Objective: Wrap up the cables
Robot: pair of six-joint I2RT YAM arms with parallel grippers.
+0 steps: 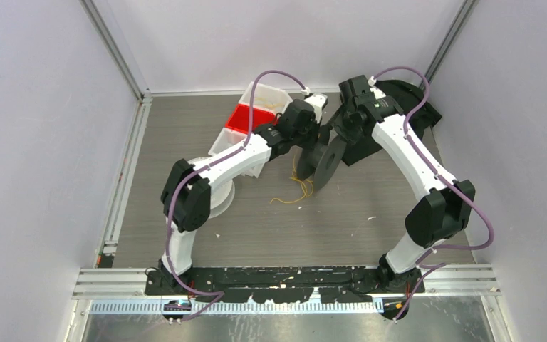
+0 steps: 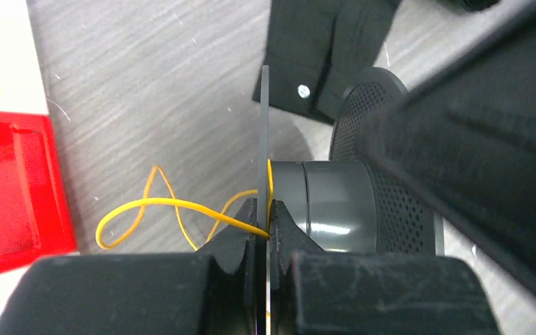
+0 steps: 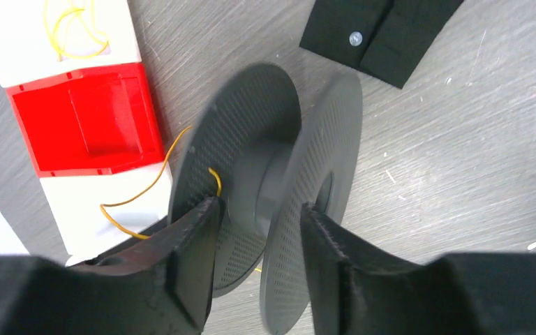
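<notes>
A dark grey spool [image 1: 325, 162] stands on edge at mid-table. My left gripper [image 2: 269, 225] is shut on the thin edge of one spool flange, with the yellow cable [image 2: 160, 204] pinched against it. The cable runs up onto the grey hub [image 2: 328, 202]. Its loose loops lie on the table [image 1: 295, 191]. My right gripper [image 3: 259, 206] straddles the spool [image 3: 279, 167], one finger outside each perforated flange, its jaws opening. The cable [image 3: 146, 188] trails left from the hub. In the top view both grippers, left [image 1: 313, 146] and right [image 1: 338, 139], meet at the spool.
A red bin [image 1: 246, 116] and a white bin [image 1: 271, 96] stand behind the left arm; the white bin holds more yellow cord [image 3: 77, 24]. A black cloth item lies just behind the spool. A white round object [image 1: 214, 192] lies under the left arm. Grey walls enclose the table.
</notes>
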